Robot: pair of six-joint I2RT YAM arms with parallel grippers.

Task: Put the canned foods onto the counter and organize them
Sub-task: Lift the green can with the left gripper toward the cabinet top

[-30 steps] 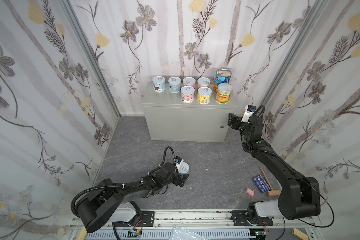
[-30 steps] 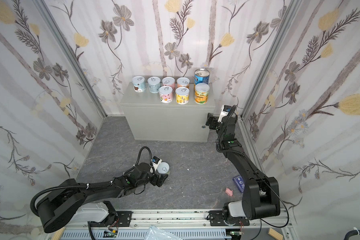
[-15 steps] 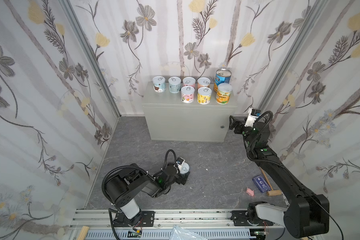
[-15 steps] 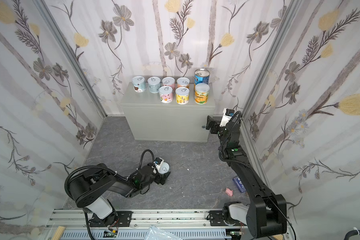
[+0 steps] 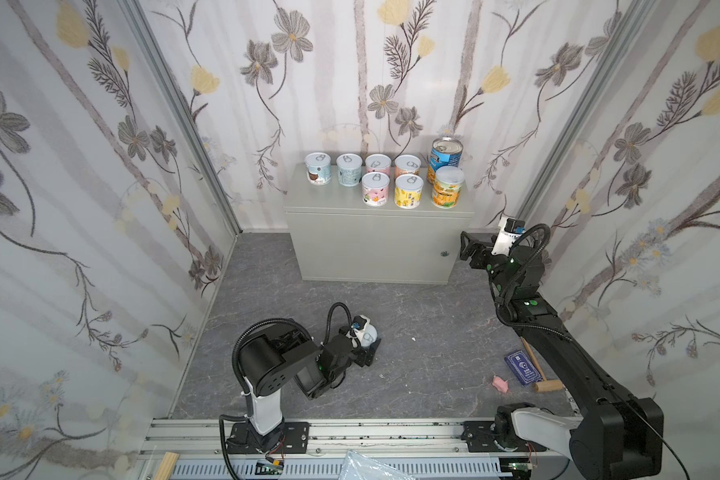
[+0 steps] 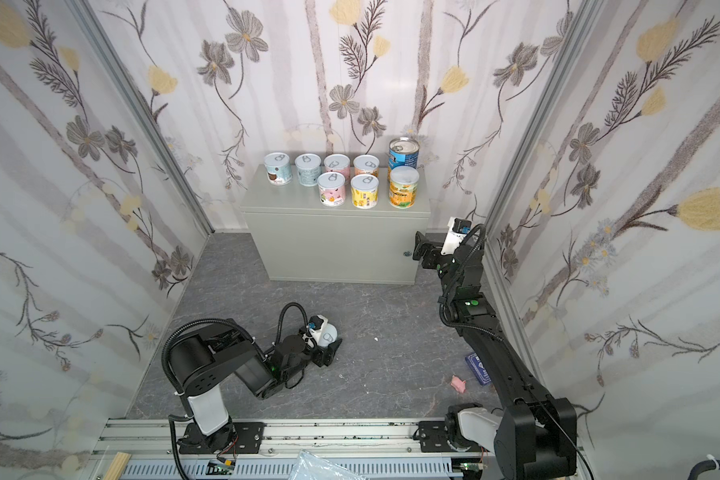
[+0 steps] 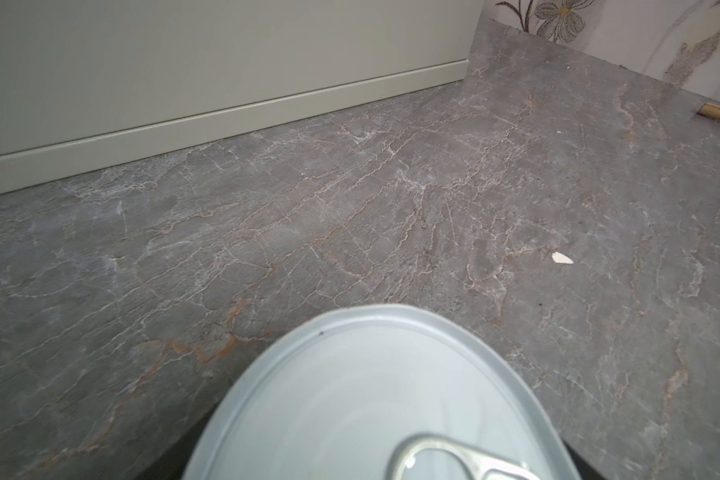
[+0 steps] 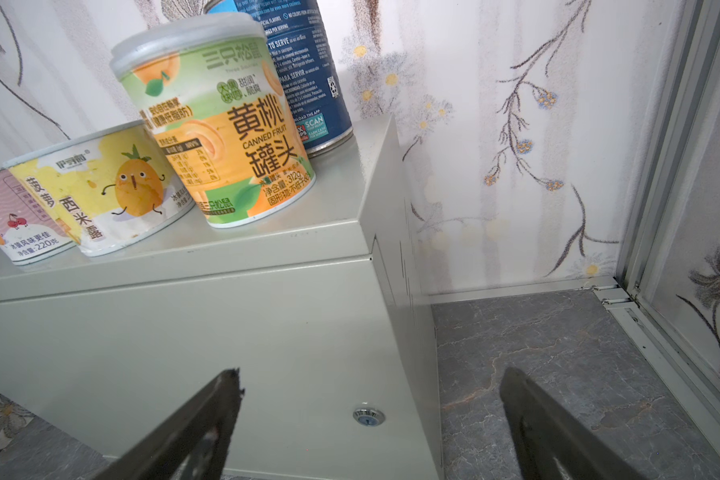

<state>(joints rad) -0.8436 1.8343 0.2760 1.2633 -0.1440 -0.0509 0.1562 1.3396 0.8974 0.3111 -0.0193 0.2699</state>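
The counter [image 5: 375, 249] is a boxy light-grey metal cabinet with a smooth flat top and a small round lock [image 8: 368, 416]; in both top views it carries eight upright cylinders. At the back, four short cans [image 5: 350, 168] with white pull-tab lids line up beside the taller blue can [image 5: 445, 156] with its bare metal top; in front stand the pink can [image 5: 376, 190], the yellow can [image 5: 408, 191] and the orange-yellow can [image 5: 447, 187] under a cloudy plastic lid. The ninth short can [image 5: 371, 332] sits on the dark veined floor [image 5: 425, 332], well apart from the counter, at the left gripper [image 5: 367, 347]; its pale round lid [image 7: 371, 395] shows at the bottom of the left wrist view; whether the jaws press it cannot be told. The right gripper [image 8: 371, 374] hangs near the counter's lock corner; its dark flat fingers [image 8: 208, 415] are spread wide with nothing between.
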